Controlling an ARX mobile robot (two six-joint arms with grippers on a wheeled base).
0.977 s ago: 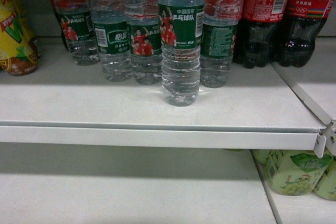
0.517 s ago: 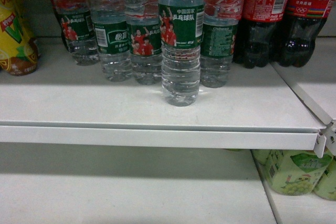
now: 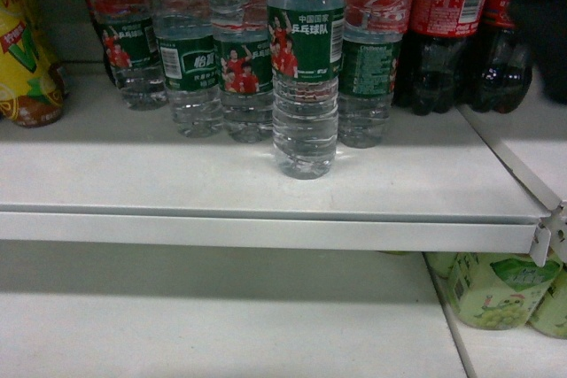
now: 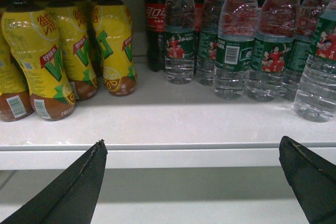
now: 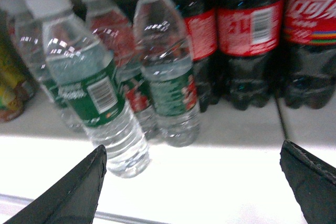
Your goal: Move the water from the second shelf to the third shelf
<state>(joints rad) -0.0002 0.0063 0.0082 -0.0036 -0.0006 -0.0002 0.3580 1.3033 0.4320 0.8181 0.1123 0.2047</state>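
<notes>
Several clear water bottles with green labels stand in a row on the white shelf (image 3: pixel 177 174). One water bottle (image 3: pixel 305 77) stands in front of the row, nearest the shelf edge. In the right wrist view that front bottle (image 5: pixel 97 95) is ahead and to the left of my right gripper (image 5: pixel 192 150), which is open and holds nothing. A dark, blurred part of my right gripper (image 3: pixel 542 37) shows at the head view's upper right. My left gripper (image 4: pixel 191 145) is open and empty at the shelf's front edge, with the front bottle (image 4: pixel 317 72) far to its right.
Dark cola bottles (image 3: pixel 443 33) stand right of the water. Yellow tea bottles (image 4: pixel 63 51) stand to its left. The lower shelf (image 3: pixel 177 325) carries green drink packs (image 3: pixel 496 289) at its right end. A shelf bracket (image 3: pixel 545 236) sticks out at the upper shelf's right corner.
A dark part of my right gripper has come into the head view at the upper right, covering the rightmost cola bottle. The bottles have not moved.
</notes>
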